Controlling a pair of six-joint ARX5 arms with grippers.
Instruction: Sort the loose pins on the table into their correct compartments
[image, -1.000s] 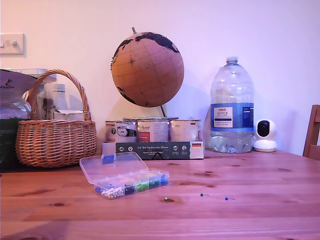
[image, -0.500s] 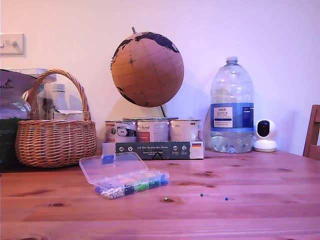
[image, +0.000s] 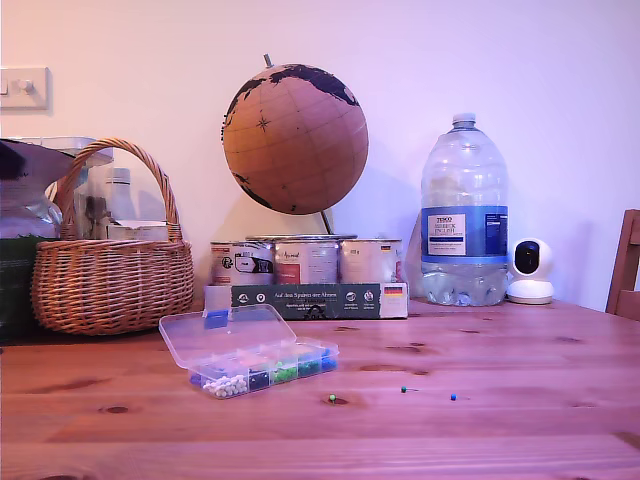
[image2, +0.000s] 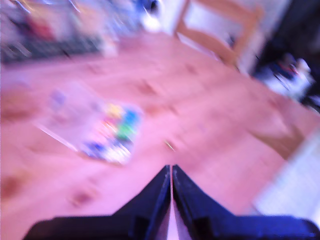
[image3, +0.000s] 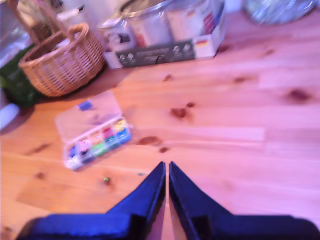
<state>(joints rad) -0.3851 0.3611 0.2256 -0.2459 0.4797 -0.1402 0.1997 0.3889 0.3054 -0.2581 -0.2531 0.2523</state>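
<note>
**Pine tabletop with three loose pins beside the clear organiser box**

Reddish-brown pine with dark knots forms the tabletop (image: 480, 430), and both arms are held above it. The first end effector (image2: 171, 172) is seen in its wrist view with its dark jaws pressed together at the tips and nothing between them; that view is heavily blurred. The second end effector (image3: 167, 170) is likewise closed and empty, its tips meeting over bare wood. Neither arm appears in the exterior view.

Beyond the second end effector's tips, in the second wrist view, a green-headed pin (image3: 106, 180) lies on the wood, just short of the organiser box (image3: 92, 130). In the exterior view the three loose pins lie in a loose row on the tabletop, apart from one another: a green pin (image: 332, 398) nearest the box, a second green pin (image: 404, 389) further towards the exterior view's right, and a blue pin (image: 453, 397) beyond that. None touches the box.

The organiser box (image: 250, 350) stands open at the exterior view's left of centre, its clear lid laid back and a blue latch (image: 215, 318) on the lid's edge. Its compartments (image: 265, 375) run in two rows, showing white, green and blue contents.

Behind the box are a wicker basket (image: 112, 280), three tins (image: 305, 262) in a cardboard tray, a cork globe (image: 295, 138), a large water bottle (image: 464, 215) and a small white camera (image: 529, 270), all against the wall.
</note>
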